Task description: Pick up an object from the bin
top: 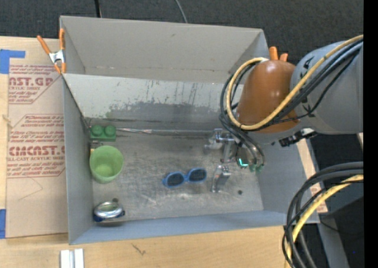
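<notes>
the gripper (218,160) hung with its fingers apart and empty, just right of the small blue sunglasses (184,177), which lay flat on the floor of the bin (150,154) (toward its front). they looked light, thin and slippery; the bridge between the lenses seemed the surest hold.

Left side of the bin (147,154) floor, back to front: green studded block (103,132) against the back wall, then light green cup (106,163) just in front of it, mouth towards the camera. Well apart, in the front-left corner: shiny silver round thing (108,212) with some blue, possibly a crushed can.
</notes>
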Robot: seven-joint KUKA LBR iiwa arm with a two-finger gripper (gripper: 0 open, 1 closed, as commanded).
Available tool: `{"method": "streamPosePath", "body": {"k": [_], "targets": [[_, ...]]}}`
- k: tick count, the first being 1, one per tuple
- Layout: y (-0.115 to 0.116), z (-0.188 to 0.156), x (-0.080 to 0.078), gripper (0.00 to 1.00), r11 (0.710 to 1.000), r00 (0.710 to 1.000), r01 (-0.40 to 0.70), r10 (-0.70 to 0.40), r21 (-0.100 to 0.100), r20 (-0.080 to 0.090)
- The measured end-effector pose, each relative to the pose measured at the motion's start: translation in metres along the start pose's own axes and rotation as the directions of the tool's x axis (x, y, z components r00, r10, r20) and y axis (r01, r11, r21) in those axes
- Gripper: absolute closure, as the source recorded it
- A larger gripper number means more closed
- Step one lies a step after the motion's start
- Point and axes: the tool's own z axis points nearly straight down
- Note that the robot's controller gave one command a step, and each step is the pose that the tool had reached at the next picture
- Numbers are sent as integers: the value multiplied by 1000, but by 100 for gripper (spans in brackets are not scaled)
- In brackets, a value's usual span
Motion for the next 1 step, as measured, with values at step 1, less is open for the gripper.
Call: {"method": "streamPosePath", "body": {"k": [1], "targets": [[54,54,-14,0,940,940,342,-342,6,15]]}}
